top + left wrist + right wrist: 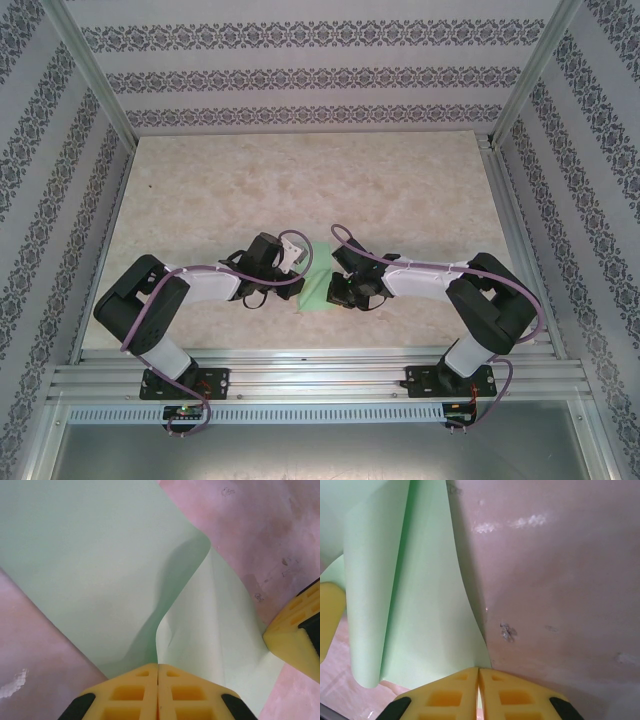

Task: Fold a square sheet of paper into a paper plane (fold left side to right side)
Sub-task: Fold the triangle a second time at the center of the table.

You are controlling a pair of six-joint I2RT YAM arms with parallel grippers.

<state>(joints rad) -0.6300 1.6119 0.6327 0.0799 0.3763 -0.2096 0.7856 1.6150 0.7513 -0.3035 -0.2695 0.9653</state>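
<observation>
The square sheet of paper [318,291] lies on the desk [300,180] between the two arms, partly curled upward. Both the left claw [158,669] and the right claw [479,671], fingers pressed together, pinch its edges.

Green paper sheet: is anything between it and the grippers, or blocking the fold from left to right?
Nothing visible does. The left gripper and the right gripper are each shut on an edge of the square sheet of paper, with no other object beside it.
</observation>
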